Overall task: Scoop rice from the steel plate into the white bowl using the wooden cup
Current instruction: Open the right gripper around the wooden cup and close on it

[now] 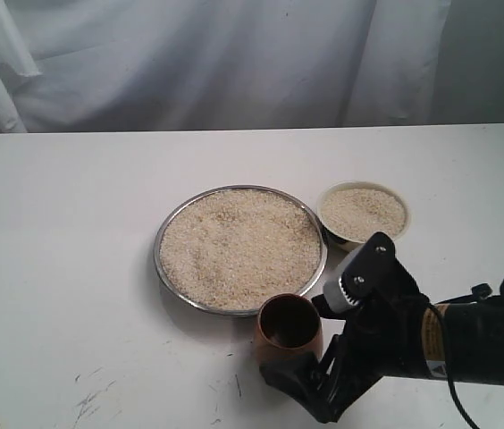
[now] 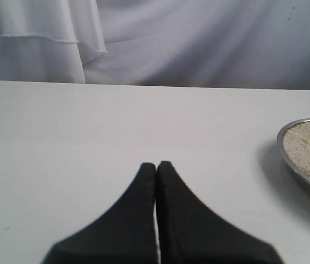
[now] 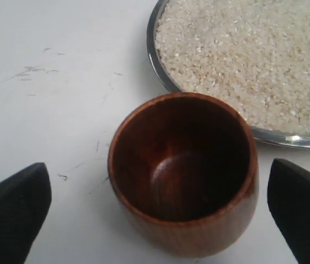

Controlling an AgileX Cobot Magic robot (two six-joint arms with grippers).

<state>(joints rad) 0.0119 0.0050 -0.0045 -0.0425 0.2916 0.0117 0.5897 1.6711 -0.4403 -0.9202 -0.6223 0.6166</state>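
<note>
Flanking the upright wooden cup [image 1: 289,332], the right gripper [image 3: 158,212] stands with its fingers spread wide, one on each side, neither touching the wood. Just beyond the cup lies the steel plate [image 1: 156,255], covered with rice [image 1: 239,246] from rim to rim. The white bowl [image 1: 364,185], also holding rice, sits just beside the plate's far right rim. Elsewhere, the left gripper [image 2: 156,168] hovers over the white table [image 2: 61,137], fingers pressed together on nothing. A white curtain [image 1: 234,63] closes the scene.
</note>
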